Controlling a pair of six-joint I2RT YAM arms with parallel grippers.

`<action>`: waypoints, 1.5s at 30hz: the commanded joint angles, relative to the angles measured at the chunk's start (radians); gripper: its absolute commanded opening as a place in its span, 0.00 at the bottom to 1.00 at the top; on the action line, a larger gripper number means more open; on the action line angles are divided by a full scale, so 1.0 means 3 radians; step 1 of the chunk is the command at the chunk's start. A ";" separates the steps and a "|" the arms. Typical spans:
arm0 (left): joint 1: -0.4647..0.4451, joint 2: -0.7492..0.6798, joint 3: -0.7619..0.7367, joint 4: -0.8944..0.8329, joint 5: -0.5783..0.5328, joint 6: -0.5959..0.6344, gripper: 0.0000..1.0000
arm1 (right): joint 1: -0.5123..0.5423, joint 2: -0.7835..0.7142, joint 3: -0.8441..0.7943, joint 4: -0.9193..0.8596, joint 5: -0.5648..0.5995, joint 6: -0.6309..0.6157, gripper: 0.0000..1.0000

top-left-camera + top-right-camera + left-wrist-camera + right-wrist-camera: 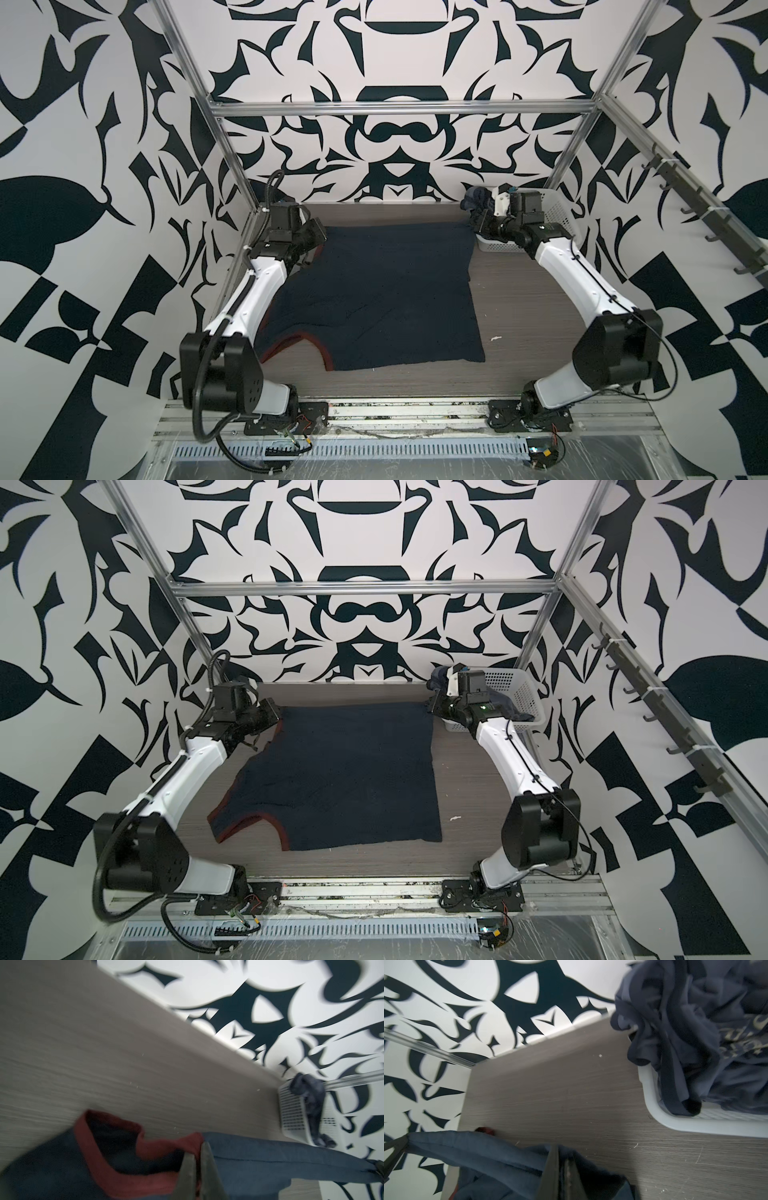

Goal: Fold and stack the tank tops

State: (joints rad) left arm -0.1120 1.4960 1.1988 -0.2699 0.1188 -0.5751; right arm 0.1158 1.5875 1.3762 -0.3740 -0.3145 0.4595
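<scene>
Nearest, well apart from the white basket (557, 208) on its near side: the red-trimmed armhole end of the navy tank top (374, 299), spread flat on the table (519, 299). Runs with its long axis from that end away toward the line of the basket. Is held by the far edge at both corners: right gripper (562, 1159) pinched tight on the cloth just beside the basket, left gripper (197, 1151) pinched tight on a red-trimmed corner across the table from the basket. Seems ready for a fold, with all the cloth lying nearward from both claws and neither arm closer. Farthest, bundled in the basket and hanging over its rim: the slate-blue tank top (695, 1043).
</scene>
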 commanded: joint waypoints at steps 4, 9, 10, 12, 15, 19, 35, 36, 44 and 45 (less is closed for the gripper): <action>-0.0048 0.0763 0.0545 -0.0020 0.0038 0.0091 0.00 | 0.0028 0.0517 0.0500 0.0059 0.0213 -0.0094 0.00; -0.0082 0.1300 0.0936 -0.0115 -0.0147 0.0025 0.00 | 0.0056 0.0981 0.0873 -0.0022 0.0365 -0.0108 0.00; -0.0082 0.1385 0.1002 -0.0145 -0.0202 0.0005 0.00 | 0.0061 0.1063 0.0948 -0.0040 0.0390 -0.0109 0.00; -0.0082 0.1525 0.1124 -0.0165 -0.0282 -0.0023 0.00 | 0.0064 0.1206 0.1098 -0.0091 0.0460 -0.0123 0.00; -0.0082 0.1738 0.1353 -0.0279 -0.0340 -0.0037 0.01 | 0.0069 0.1383 0.1321 -0.0162 0.0522 -0.0144 0.00; -0.0082 0.2020 0.1665 -0.0474 -0.0405 -0.0041 0.07 | 0.0069 0.1598 0.1602 -0.0258 0.0564 -0.0181 0.15; -0.0169 0.2447 0.2650 -0.1528 -0.0874 0.0197 0.75 | 0.0415 0.1439 0.1283 -0.0422 0.0652 -0.0444 0.52; -0.0201 0.2343 0.2531 -0.1466 -0.0863 0.0199 0.75 | 0.0453 0.1485 0.1279 -0.0427 0.0668 -0.0449 0.51; -0.0343 0.1930 0.1645 -0.0939 -0.0471 0.0073 0.74 | 0.0600 0.2018 0.1604 -0.0501 0.0675 -0.0424 0.50; -0.0342 0.1944 0.1599 -0.0900 -0.0459 0.0064 0.74 | 0.0597 0.2090 0.1672 -0.0519 0.0670 -0.0418 0.50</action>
State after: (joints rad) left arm -0.2173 2.0857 1.7290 -0.5907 -0.0628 -0.5354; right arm 0.3096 2.1918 1.8057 -0.5125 -0.1295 0.3389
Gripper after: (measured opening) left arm 0.736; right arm 0.504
